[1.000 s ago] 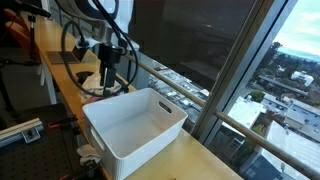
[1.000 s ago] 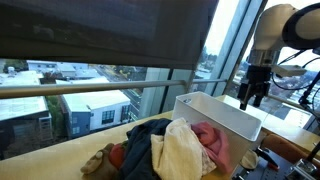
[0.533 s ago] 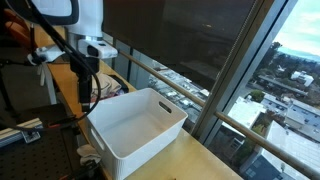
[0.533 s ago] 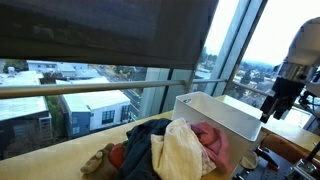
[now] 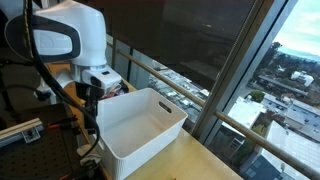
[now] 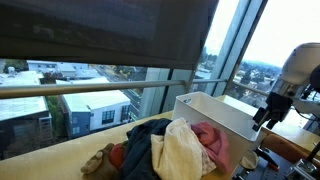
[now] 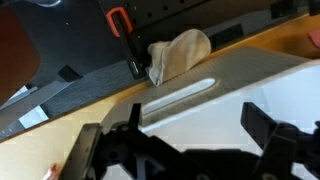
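Note:
My gripper (image 7: pixel 178 135) is open and empty, with both fingers spread over the rim and inside of a white plastic bin (image 7: pixel 230 90). In both exterior views the gripper (image 5: pixel 91 100) (image 6: pixel 262 117) hangs at one end of the bin (image 5: pixel 150 125) (image 6: pixel 215 112), close to its wall. The bin looks empty. A cream cloth (image 7: pixel 180 52) lies on the edge of a black surface just past the bin's handle slot.
A pile of mixed clothes (image 6: pixel 165 145) lies on the wooden table (image 6: pixel 60 158) next to the bin. A window railing (image 5: pixel 175 80) runs behind the table. A black mat with an orange clamp (image 7: pixel 118 20) lies below, and a crumpled cloth (image 5: pixel 88 154) is on its edge beside the bin.
The arm has swung from behind the bin's far end round to its outer end and come lower. The gripper stays open.

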`<state>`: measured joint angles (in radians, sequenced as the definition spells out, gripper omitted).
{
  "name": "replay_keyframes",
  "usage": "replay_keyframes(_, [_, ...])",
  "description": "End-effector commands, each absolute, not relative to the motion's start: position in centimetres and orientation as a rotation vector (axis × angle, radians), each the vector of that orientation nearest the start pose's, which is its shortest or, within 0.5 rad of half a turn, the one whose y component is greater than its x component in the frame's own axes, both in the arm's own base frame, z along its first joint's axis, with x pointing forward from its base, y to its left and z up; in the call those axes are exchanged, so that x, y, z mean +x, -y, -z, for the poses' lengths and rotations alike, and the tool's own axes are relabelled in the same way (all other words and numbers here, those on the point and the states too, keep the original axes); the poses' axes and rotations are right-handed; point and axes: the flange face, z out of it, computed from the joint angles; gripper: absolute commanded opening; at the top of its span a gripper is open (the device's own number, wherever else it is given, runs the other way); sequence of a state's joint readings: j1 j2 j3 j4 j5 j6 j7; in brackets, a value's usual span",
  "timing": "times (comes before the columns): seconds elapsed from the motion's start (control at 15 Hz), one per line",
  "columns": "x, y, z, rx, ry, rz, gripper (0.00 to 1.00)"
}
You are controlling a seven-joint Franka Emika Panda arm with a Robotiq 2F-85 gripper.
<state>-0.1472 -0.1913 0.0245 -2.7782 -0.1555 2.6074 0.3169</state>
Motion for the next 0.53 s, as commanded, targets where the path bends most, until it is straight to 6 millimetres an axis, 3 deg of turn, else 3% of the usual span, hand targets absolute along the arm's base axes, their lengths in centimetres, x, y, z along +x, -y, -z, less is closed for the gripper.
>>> replay_keyframes(0.0, [37.4,5.9,-26.7,-3.202,-0.491,-0.026,1.00])
replay_keyframes(0.2, [37.4,6.5,-28.5,-3.199,-0.463,-0.020,1.00])
replay_keyframes(0.47, [37.0,7.5,-28.3,-3.195,-0.421,-0.072,1.00])
